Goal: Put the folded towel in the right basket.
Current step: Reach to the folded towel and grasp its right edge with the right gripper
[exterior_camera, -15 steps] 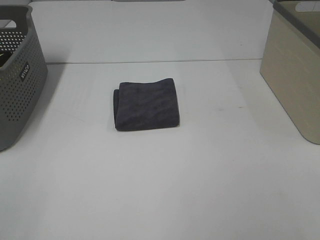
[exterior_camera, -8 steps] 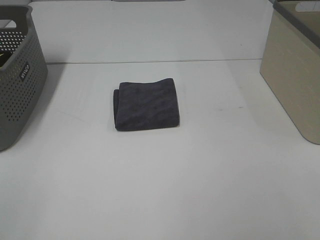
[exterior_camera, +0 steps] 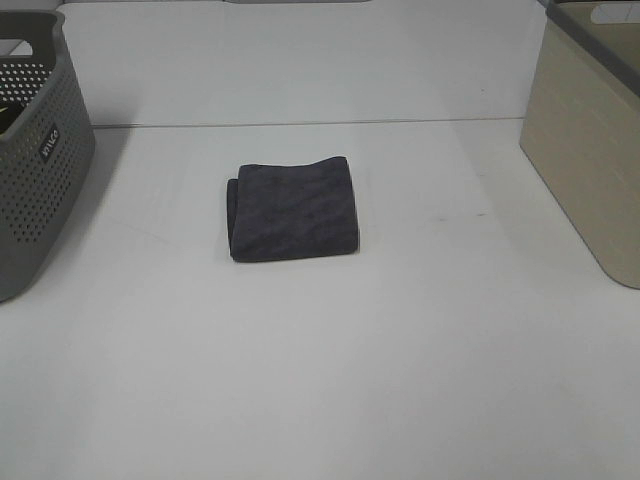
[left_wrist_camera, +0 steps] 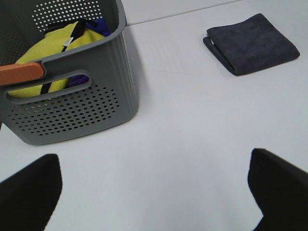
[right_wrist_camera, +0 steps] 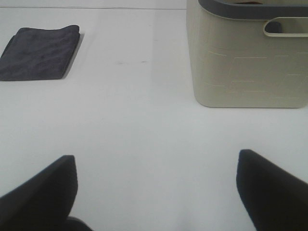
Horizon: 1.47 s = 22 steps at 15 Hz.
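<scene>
A dark grey folded towel (exterior_camera: 293, 209) lies flat on the white table, near its middle. It also shows in the left wrist view (left_wrist_camera: 250, 43) and the right wrist view (right_wrist_camera: 39, 53). The right basket (exterior_camera: 590, 140) is beige with a grey rim and stands at the table's right edge; it also shows in the right wrist view (right_wrist_camera: 248, 53). Neither arm shows in the exterior view. My left gripper (left_wrist_camera: 154, 192) is open and empty, far from the towel. My right gripper (right_wrist_camera: 156, 192) is open and empty, short of both the towel and the beige basket.
A grey perforated basket (exterior_camera: 35, 150) stands at the table's left edge. In the left wrist view it (left_wrist_camera: 72, 91) holds yellow and blue cloths (left_wrist_camera: 53, 48). The white table (exterior_camera: 320, 360) spreads around the towel.
</scene>
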### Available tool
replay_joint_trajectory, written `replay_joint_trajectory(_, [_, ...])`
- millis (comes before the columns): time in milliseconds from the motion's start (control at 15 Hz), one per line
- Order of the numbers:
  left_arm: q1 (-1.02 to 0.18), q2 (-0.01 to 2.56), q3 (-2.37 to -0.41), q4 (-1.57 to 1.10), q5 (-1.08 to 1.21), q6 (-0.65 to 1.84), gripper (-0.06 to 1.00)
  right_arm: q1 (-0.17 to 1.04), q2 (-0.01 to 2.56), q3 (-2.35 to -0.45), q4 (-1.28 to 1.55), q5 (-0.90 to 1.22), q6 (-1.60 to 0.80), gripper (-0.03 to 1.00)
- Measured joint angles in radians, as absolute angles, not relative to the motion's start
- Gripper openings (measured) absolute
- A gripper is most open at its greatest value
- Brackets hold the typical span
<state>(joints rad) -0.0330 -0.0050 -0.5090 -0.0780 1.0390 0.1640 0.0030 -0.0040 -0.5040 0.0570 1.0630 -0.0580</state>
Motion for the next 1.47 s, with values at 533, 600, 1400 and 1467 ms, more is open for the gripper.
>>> replay_joint_trajectory(533, [-0.033,-0.005,-0.509,-0.078,1.039,0.164,0.99,0.003,-0.004,-0.504,0.057,1.063,-0.058,0.83])
replay_joint_trajectory(600, [-0.033,-0.005,-0.509,-0.078,1.039,0.164,0.99,0.003,-0.004,-0.504,0.057,1.063,-0.058,0.83])
replay_joint_trajectory(1400, [-0.033,-0.005,-0.509,-0.078,1.039,0.164,0.99,0.003,-0.004,-0.504,0.057,1.063,-0.058,0.83])
replay_joint_trajectory(1467, [-0.033,-0.005,-0.509,-0.078,1.039,0.164,0.99,0.003,-0.004,-0.504,0.057,1.063,-0.058,0.83])
